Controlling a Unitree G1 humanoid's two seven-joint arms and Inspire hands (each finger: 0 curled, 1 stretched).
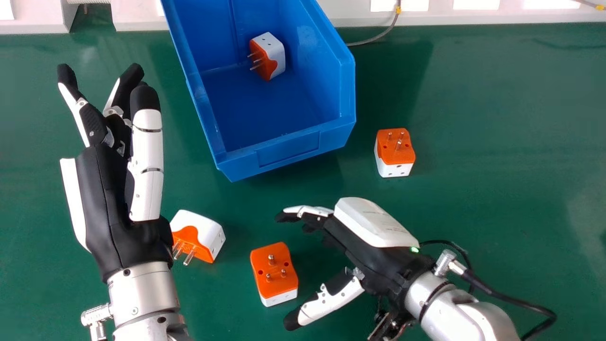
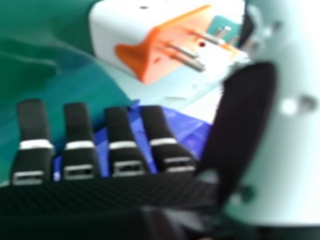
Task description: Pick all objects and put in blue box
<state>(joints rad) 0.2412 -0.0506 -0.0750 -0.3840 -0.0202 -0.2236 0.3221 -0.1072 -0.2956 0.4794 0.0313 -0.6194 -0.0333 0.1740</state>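
Right hand (image 1: 374, 260) held unclenched, thumb parted from fingers, presumably so nearest adapter (image 1: 275, 267) can be enclosed. Adapter set prongs up, just beyond fingertips, well apart from blue box (image 1: 289, 148). Second adapter (image 1: 204, 232) partly hidden by left hand (image 1: 106, 208), relaxed and empty; third adapter (image 1: 396, 149) seated right of box. Front wall must be cleared; floor room offered beside fourth adapter (image 1: 273, 52) inside.

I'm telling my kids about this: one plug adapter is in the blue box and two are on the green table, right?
Three adapters, not two, are on the green table, the head view shows; one adapter is in the blue box.
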